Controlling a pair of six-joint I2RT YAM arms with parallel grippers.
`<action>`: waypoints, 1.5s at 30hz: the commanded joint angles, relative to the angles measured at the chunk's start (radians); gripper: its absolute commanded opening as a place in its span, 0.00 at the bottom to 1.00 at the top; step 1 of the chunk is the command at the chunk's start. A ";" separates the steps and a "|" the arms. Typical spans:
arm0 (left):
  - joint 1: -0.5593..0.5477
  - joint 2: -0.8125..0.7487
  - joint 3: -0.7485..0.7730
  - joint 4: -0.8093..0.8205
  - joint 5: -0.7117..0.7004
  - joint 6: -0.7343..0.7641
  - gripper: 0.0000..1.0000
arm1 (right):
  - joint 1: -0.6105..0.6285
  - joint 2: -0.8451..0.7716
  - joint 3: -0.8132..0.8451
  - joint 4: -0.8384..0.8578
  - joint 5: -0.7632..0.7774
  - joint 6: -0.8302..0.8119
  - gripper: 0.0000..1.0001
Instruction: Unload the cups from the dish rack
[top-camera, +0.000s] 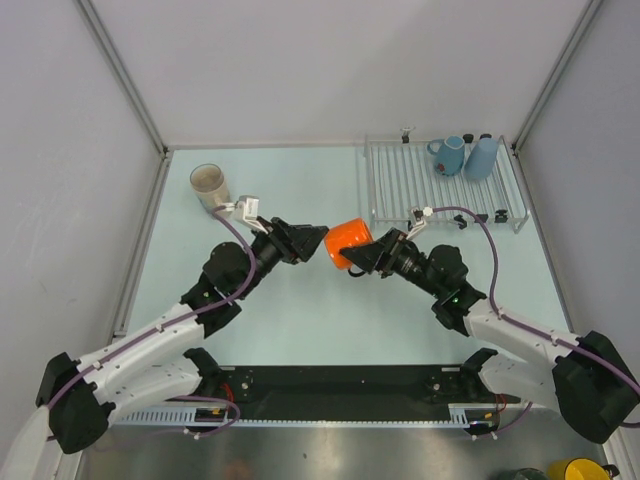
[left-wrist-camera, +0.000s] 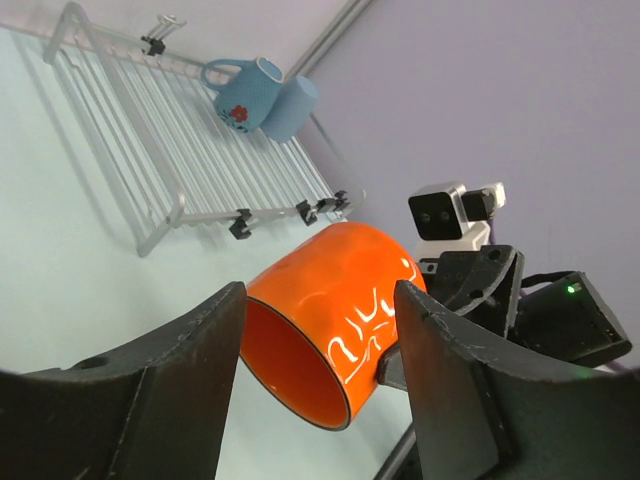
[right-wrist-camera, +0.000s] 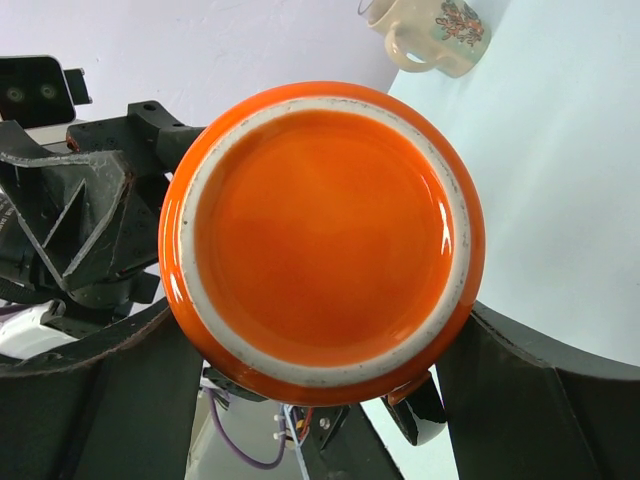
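- Orange mug (top-camera: 350, 241) is off the table, in the air over the middle of the table (top-camera: 300, 320), between the two arms.
- It lies on its side with its long axis roughly level, running along the line from one gripper to the other. The open mouth faces the left gripper (top-camera: 318, 242). The glazed base with its pale unglazed ring fills my right wrist view.
- Right gripper (top-camera: 368, 254) is clamped on the mug at the base end, a finger on either side of the wall.
- Left gripper is spread wide, and the mug's rim shows between its two fingers (left-wrist-camera: 150, 400) in the wrist view. I cannot tell whether they touch the mug.
- Dish rack (top-camera: 400, 190) sits at the far right of the table. The teal-blue mug (top-camera: 449, 155) and light-blue cup (top-camera: 481, 157) sit side by side in its far right corner.
- Beige mug (top-camera: 210, 183) stands upright on the table at far left, well apart from the rack.
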 joint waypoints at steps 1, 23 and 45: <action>-0.003 0.014 0.015 0.016 0.064 -0.055 0.66 | 0.003 0.000 0.062 0.151 0.017 0.000 0.00; -0.004 0.078 0.015 0.088 0.164 -0.106 0.67 | 0.022 0.193 0.129 0.335 -0.070 0.046 0.00; 0.014 0.132 0.032 0.161 0.181 -0.094 0.53 | 0.062 0.118 -0.009 0.441 -0.270 0.083 0.00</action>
